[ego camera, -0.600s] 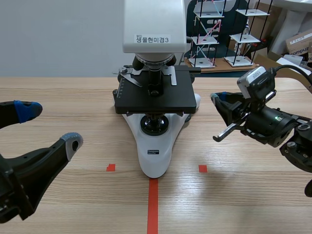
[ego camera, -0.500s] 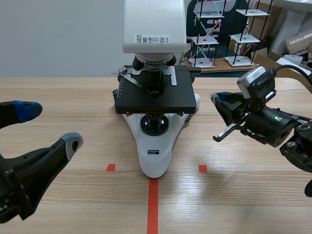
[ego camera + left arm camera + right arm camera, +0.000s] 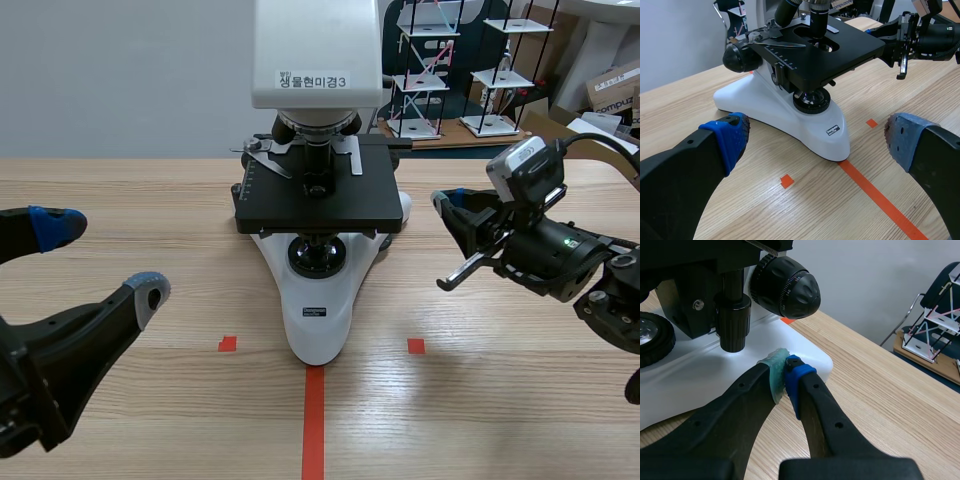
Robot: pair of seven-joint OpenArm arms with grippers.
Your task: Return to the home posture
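A white and black microscope (image 3: 318, 190) stands at the table's middle, its base on the red tape line. My left gripper (image 3: 95, 262) hovers open at the near left, blue pads wide apart; in the left wrist view the left gripper (image 3: 815, 137) frames the microscope (image 3: 805, 75) ahead of it. To the right of the stage, my right gripper (image 3: 442, 204) is shut on nothing. In the right wrist view the right gripper (image 3: 785, 371) has its pads pressed together just short of the white base (image 3: 715, 375), below the black focus knob (image 3: 785, 287).
Small wire racks (image 3: 455, 70) and cardboard boxes (image 3: 612, 90) stand behind the table at the far right. The right arm's camera block (image 3: 525, 170) sits above its wrist. Bare wood lies to either side of the microscope.
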